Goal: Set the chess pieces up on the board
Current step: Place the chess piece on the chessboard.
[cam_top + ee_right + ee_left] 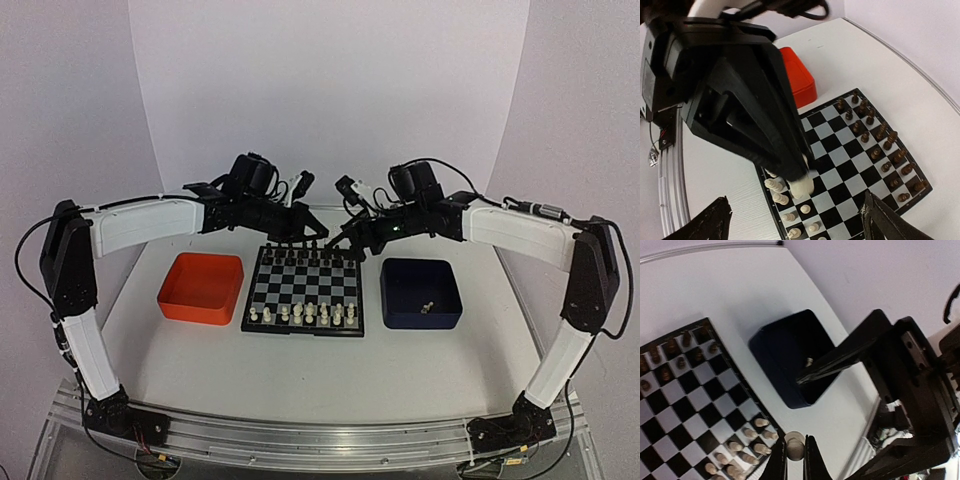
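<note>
Orange tray on the left, nothing visible in it from the top view.

Left claw is clamped narrow on one cream chess piece, held in the air over the far side of the board, not on a square.

Board: dark pieces fill the far rows and cream pieces crowd the two near rows. Too small to tell which squares are open.

Right claw is spread wide around the left claw's tip, its fingers touching nothing. It holds nothing.

Blue tray on the right has at least one cream piece loose inside.

My read: this is a handover mid-air, and the left claw owns the piece now.

Next move:
- The right claw backs off without clipping the left fingers.
- The left claw brings the piece down upright onto a free near-row square — gaps between neighbours are tight, so it needs a straight vertical drop.
</note>
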